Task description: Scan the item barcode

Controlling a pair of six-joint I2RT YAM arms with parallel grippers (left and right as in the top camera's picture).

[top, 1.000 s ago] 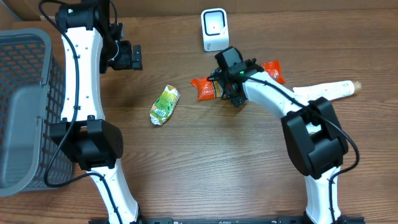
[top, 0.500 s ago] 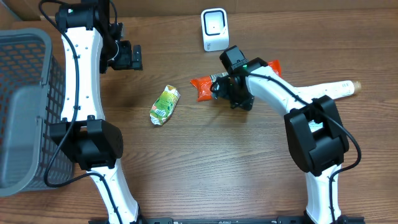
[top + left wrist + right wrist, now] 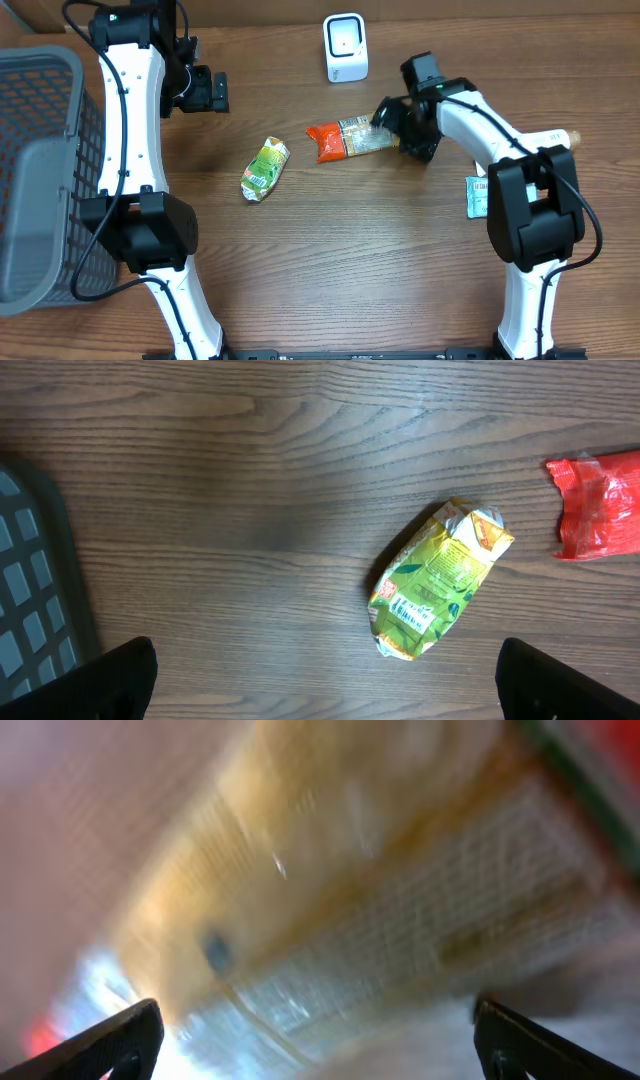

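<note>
Two grippers, overhead: my left gripper (image 3: pixel 210 90) hangs over bare table (image 3: pixel 330 260) at the far left; my right gripper (image 3: pixel 390 120) is at the packet's middle.
Packet, overhead: the packet (image 3: pixel 335 141) lies flat mid-table, red end to the left, clear middle at my right gripper. I cannot tell whether I touch it.
Scanner, overhead: the scanner (image 3: pixel 346 47) stands upright at the far edge, near the packet but apart from it.
Pouch, overhead: a green pouch (image 3: pixel 265 168) lies left of the packet, apart from it.
Basket, overhead: a grey basket (image 3: pixel 40 170) sits at the left edge.
Left wrist, grip: my fingertips (image 3: pixel 110 682) show in both lower corners, spread wide with nothing between them.
Left wrist, scene: the pouch lies tilted with its barcode (image 3: pixel 405 614) facing up; the packet's red end is at the right edge and the basket's corner at the left.
Right wrist, grip: my fingertips (image 3: pixel 110 1042) are spread wide.
Right wrist, scene: it is blurred; the packet's clear and tan wrapper fills the view, very close.
</note>
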